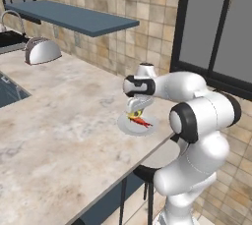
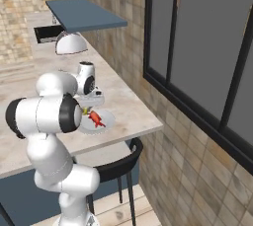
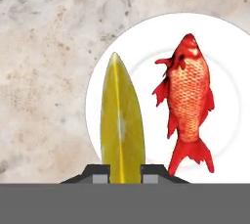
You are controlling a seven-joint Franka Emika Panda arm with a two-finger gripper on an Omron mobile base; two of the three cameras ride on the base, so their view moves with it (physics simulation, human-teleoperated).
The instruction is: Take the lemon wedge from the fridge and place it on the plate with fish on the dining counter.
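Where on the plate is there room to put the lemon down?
The gripper holds the lemon wedge over the plate. A bare strip lies between the plate's near rim and the fish. The fish fills the middle. Around the plate, the dining counter is bare.

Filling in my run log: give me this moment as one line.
stage: placing | pincer: shut on lemon wedge | position: over plate beside fish | surface: dining counter

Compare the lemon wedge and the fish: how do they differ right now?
The lemon wedge is yellow, smooth and pointed; the fish is red-orange, scaled and finned. The lemon wedge is clamped between the shut jaws over the plate's edge, while the fish lies free on the plate. Both are slim and run roughly parallel in the hand view.
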